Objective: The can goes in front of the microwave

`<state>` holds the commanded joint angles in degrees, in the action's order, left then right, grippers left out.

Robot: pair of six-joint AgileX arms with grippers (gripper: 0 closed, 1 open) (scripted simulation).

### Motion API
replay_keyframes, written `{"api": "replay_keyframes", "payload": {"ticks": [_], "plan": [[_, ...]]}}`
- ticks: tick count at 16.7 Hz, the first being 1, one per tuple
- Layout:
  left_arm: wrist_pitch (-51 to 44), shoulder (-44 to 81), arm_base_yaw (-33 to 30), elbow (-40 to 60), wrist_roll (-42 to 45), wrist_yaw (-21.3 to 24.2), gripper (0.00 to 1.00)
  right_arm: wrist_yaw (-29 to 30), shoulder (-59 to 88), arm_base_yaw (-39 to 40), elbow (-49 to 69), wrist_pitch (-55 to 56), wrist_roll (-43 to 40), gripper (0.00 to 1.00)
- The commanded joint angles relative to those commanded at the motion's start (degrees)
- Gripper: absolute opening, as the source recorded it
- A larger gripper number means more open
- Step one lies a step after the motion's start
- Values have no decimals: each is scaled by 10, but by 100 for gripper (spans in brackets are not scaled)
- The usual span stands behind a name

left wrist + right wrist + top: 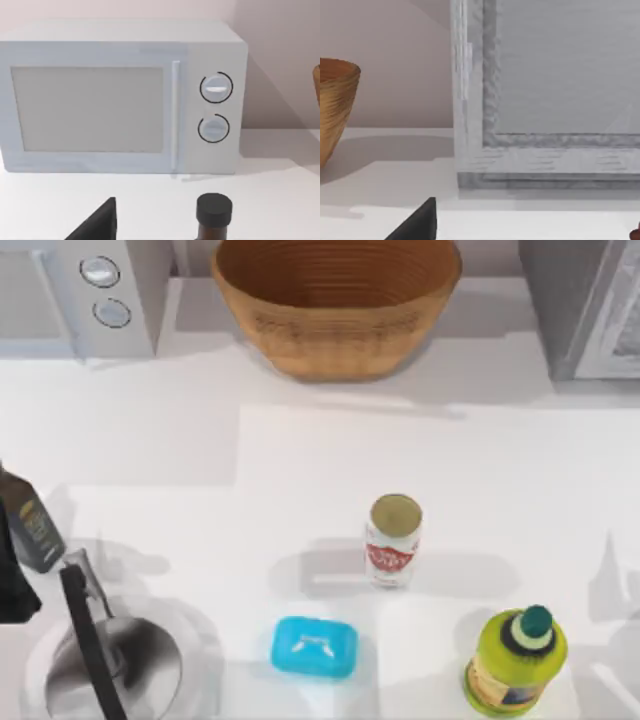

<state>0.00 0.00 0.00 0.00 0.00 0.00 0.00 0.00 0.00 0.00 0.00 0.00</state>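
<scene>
The can (393, 540) stands upright at the table's middle, white with a red label and a dull gold top, and nothing is touching it. The light grey microwave (80, 290) with two round dials sits at the back left; its door and dials face the left wrist view (120, 100). My left arm (12, 585) is parked at the left edge, far from the can. A dark part of the left gripper (100, 224) shows low in the left wrist view. A dark part of the right gripper (420, 224) shows low in the right wrist view.
A woven basket (335, 300) stands at the back centre and a darker grey appliance (585, 300) at the back right. A green bottle (515, 660), a blue soap bar (314, 646), a steel pan (105, 665) and a dark bottle (30, 525) stand along the front and left.
</scene>
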Motion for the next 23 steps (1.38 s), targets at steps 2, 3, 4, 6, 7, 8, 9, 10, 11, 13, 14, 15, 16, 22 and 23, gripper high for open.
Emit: {"api": "replay_keyframes", "payload": {"ticks": [2,3,4,6,7,8,9,10,11,13,14,15,16,22,23], "plan": [[0,0,0,0,0,0,100,0,0,0,0,0,0,100],[-3,3,-2,5,0,0,100,0,0,0,0,0,0,100],[-9,10,-7,16,0,0,100,0,0,0,0,0,0,100],[-29,37,-24,55,-1,1,100,0,0,0,0,0,0,100],[-45,59,-35,83,-1,1,100,0,0,0,0,0,0,100],[-64,85,-48,114,-1,2,100,0,0,0,0,0,0,100],[-85,115,-63,149,0,2,100,0,0,0,0,0,0,100],[-109,151,-78,187,0,2,100,0,0,0,0,0,0,100],[-135,191,-94,228,-1,2,100,0,0,0,0,0,0,100],[-195,288,-128,316,-1,3,100,0,0,0,0,0,0,100],[-228,342,-146,362,-2,3,100,0,0,0,0,0,0,100],[-263,400,-165,408,-2,4,100,0,0,0,0,0,0,100],[-300,461,-184,455,-3,6,100,0,0,0,0,0,0,100],[-529,846,-300,744,-8,18,100,0,0,0,0,0,0,100],[-563,906,-317,790,-9,19,100,0,0,0,0,0,0,100]]}}
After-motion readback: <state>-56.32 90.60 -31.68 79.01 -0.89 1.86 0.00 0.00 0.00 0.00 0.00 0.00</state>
